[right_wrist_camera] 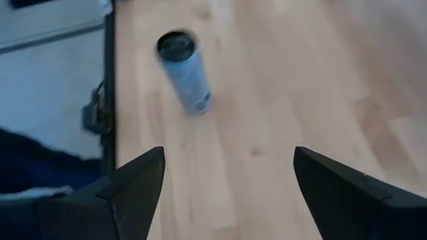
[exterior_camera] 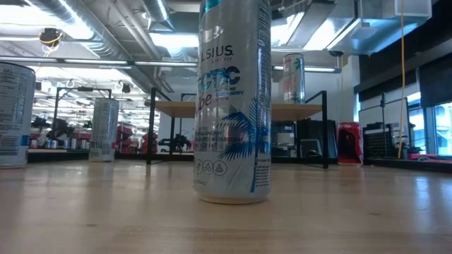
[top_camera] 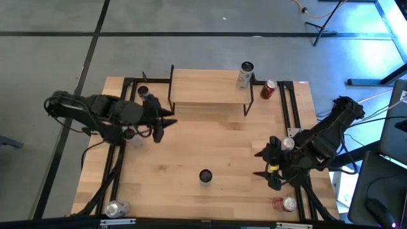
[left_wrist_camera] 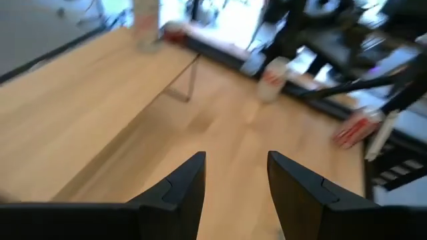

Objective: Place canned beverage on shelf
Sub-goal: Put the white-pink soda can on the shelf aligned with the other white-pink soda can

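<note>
Can [top_camera: 205,175] upright mid-table, ahead of right gripper [top_camera: 269,164], empty with fingers spread; seemingly nearer than empty, part-open left gripper [top_camera: 164,121].

Bench [top_camera: 210,152]: light wood grain. Shelf [top_camera: 206,86]: light wood top, black legs. Celsius can [exterior_camera: 234,99]: white w/ blue palm print, by right gripper [top_camera: 270,163]. Red can [top_camera: 268,89] beside shelf.

cans: 8 counted [top_camera: 205,175] | shelf: 1 [top_camera: 206,87] | table: 1 [top_camera: 191,159] | arms: 2, one gripper each [top_camera: 166,123] [top_camera: 266,163]
</note>
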`<control>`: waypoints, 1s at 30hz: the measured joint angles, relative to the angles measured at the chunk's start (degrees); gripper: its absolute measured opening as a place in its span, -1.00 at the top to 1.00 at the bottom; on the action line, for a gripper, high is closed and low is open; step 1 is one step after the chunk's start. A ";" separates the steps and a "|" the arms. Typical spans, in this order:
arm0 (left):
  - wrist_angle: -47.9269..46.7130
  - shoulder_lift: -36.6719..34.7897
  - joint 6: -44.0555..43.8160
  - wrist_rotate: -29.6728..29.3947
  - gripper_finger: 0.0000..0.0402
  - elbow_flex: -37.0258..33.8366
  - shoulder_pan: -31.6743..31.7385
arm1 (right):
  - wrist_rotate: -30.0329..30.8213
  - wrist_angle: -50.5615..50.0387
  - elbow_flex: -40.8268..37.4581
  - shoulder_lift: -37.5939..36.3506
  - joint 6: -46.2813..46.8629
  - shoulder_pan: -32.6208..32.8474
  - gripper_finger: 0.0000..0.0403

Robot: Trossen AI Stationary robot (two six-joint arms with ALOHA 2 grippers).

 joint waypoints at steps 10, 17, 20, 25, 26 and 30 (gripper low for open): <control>-16.33 -1.35 0.81 5.77 0.17 0.00 12.83 | -3.56 3.27 0.00 -0.04 -8.08 -13.92 -0.58; -27.66 -0.23 3.99 7.04 -0.27 -0.02 22.20 | -7.83 3.73 0.00 0.02 -15.47 -25.42 -0.58; -29.24 0.15 4.03 6.78 -0.44 -0.02 25.67 | -10.86 4.08 0.00 0.02 -21.08 -30.08 -0.58; -28.56 0.16 4.08 3.44 -0.54 -0.02 28.70 | -17.55 4.03 0.00 0.04 -32.49 -37.32 -0.58; -28.49 0.16 4.08 2.66 -0.54 -0.02 28.76 | -18.72 4.02 0.00 0.04 -35.30 -38.67 -0.58; -27.49 0.18 2.17 0.51 -0.55 -0.02 28.71 | -22.96 4.05 0.00 0.04 -46.02 -43.88 -0.58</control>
